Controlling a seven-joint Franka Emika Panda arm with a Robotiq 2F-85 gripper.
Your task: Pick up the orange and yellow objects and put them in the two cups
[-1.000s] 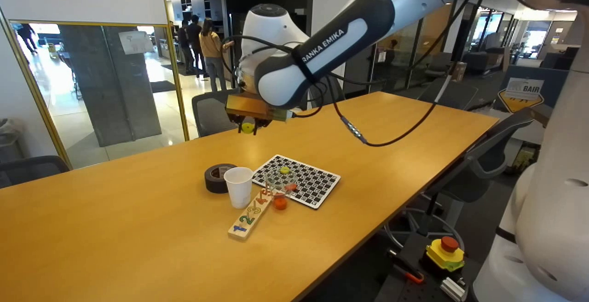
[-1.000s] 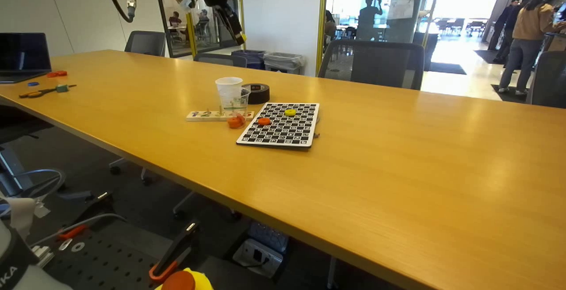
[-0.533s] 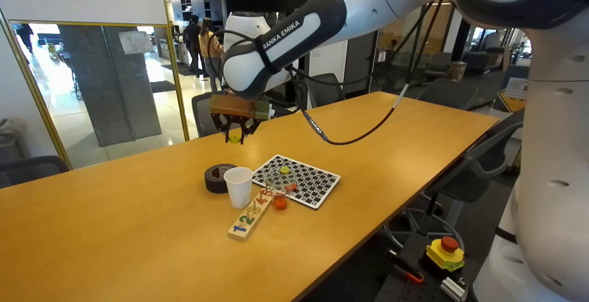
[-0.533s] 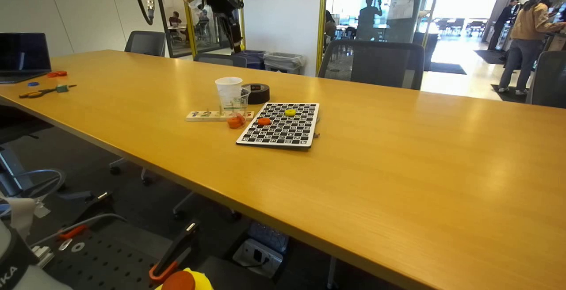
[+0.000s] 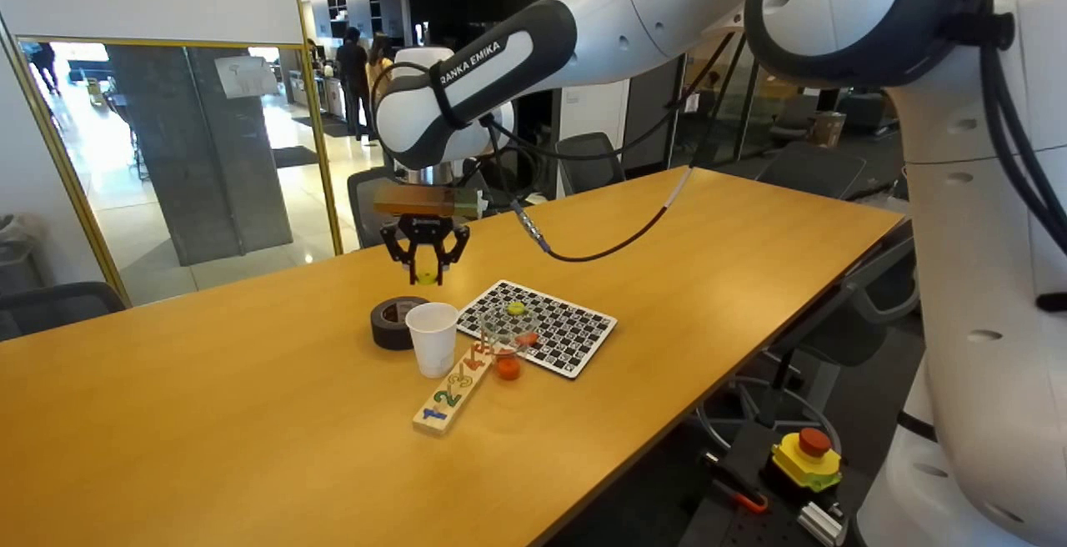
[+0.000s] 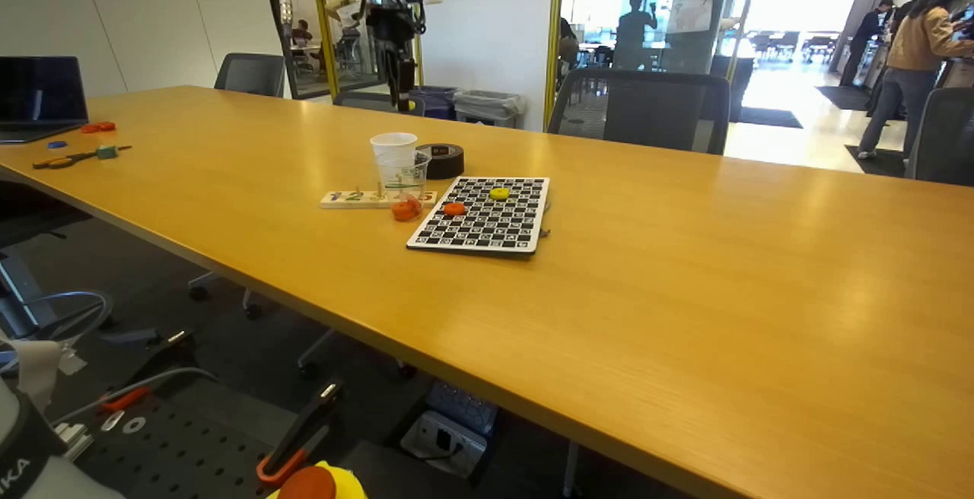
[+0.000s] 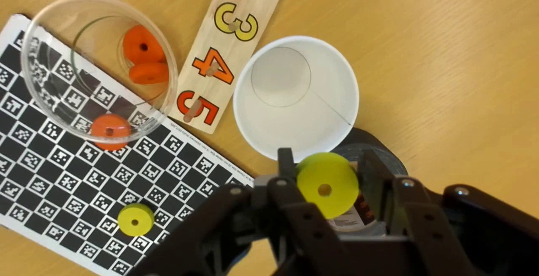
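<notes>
Centrally pierced yellow disc (image 7: 327, 177) in tool (image 5: 427, 279), round white cup (image 5: 434, 345)

Reads "RANKA EMIKA" in white on the dark casing of the robot arm (image 5: 550, 42) in an exterior view; reads just "KA" on a robot part (image 6: 34, 449) in the corner of an exterior view; runs 1, 2, 3, 4, 5 in blue, green, yellow, orange and red along the wooden board (image 5: 454, 388); carries print too small to read on the edge of the checkered board (image 7: 84, 196) and on the label (image 7: 347, 221) of the tape roll (image 5: 389, 332)
</notes>
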